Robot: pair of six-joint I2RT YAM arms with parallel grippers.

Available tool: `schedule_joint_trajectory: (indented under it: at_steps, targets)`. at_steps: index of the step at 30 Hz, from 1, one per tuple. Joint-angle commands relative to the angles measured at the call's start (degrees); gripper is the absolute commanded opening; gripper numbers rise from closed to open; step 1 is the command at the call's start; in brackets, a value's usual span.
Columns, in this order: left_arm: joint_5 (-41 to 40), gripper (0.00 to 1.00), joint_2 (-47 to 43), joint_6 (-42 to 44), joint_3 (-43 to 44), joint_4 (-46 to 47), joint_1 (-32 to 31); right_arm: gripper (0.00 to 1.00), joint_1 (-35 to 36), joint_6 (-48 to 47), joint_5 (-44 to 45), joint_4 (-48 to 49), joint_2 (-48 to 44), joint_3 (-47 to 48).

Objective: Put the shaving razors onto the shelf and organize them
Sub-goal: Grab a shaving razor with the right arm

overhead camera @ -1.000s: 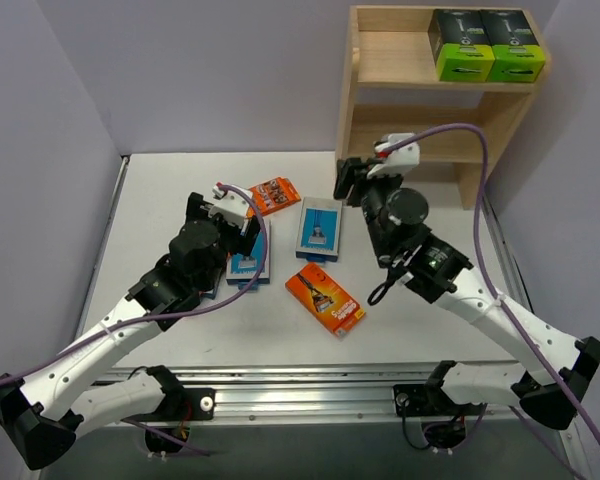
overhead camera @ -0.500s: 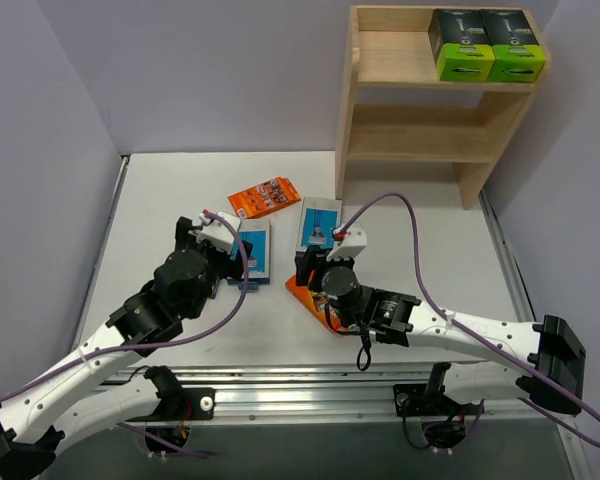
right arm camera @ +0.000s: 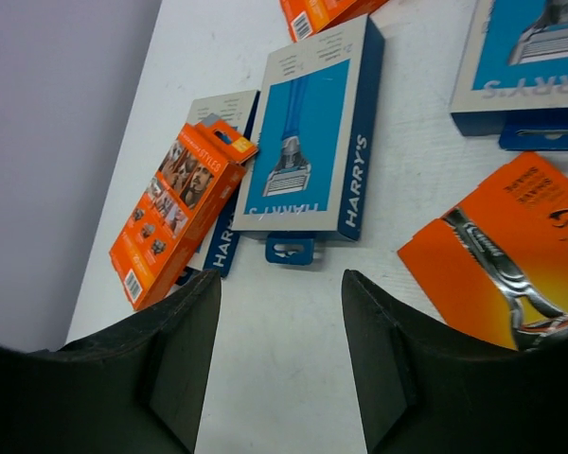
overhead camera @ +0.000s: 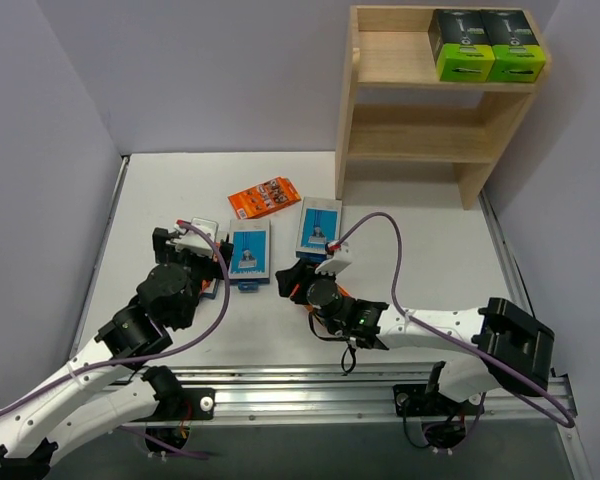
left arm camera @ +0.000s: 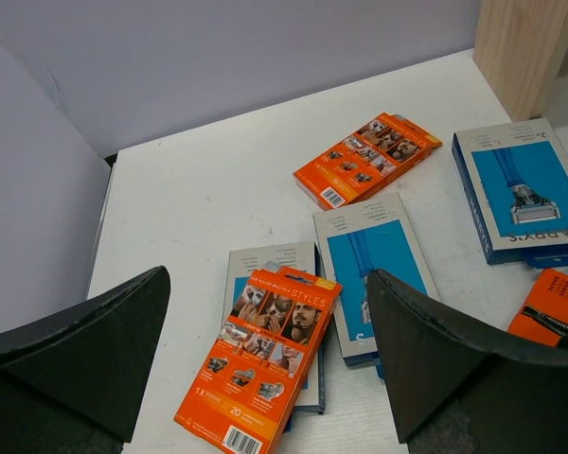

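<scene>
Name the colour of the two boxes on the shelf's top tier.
Black boxes with lime-green ends; top view best.

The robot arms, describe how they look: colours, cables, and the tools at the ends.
The left arm and right arm have white link shells with black joint housings. A purple cable loops loosely along each arm to a white wrist block. The left tool and right tool each have two broad, wedge-shaped matte black fingers. No markings are readable.

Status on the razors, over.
Left tool and right tool open, empty. Two black boxes on shelf; other packs loose on table. One orange pack overlaps a blue card.
</scene>
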Motion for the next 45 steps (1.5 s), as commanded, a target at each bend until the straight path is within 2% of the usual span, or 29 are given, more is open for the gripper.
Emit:
schedule_joint_trajectory:
  at_steps: [1, 5, 7, 11, 16, 31, 45]
  targets:
    - [-1.94, 0.94, -1.86, 0.5, 0.38, 2.84, -0.17, 0.5, -1.1, 5.12, -4.82, 11.3, 4.0, -0.24]
    - [-2.38, 0.94, -3.27, 0.5, 0.03, 3.36, -0.25, 0.5, -1.89, 8.11, -9.83, 18.76, 9.88, 0.03]
    - [-2.11, 0.94, -4.23, 0.32, 0.03, 3.36, -0.25, 0.54, -3.73, 9.43, -15.27, 24.13, 13.75, 0.38]
    - [-2.11, 0.94, -5.55, 0.32, -0.32, 3.54, -0.43, 0.57, -6.54, 9.79, -22.22, 26.42, 18.59, 3.89]
    - [-1.24, 0.94, -5.99, -0.12, -0.06, 3.1, -0.87, 0.59, -8.13, 9.35, -24.07, 25.02, 21.58, 7.58]
    - [-2.11, 0.94, -7.93, 1.02, -0.32, 3.01, -2.98, 0.58, -9.18, 10.05, -31.55, 18.78, 36.52, 27.26]
    - [-2.99, 0.94, -8.81, 2.08, -1.11, 3.8, -4.47, 0.57, -8.4, 13.13, -34.62, 15.09, 44.61, 34.66]
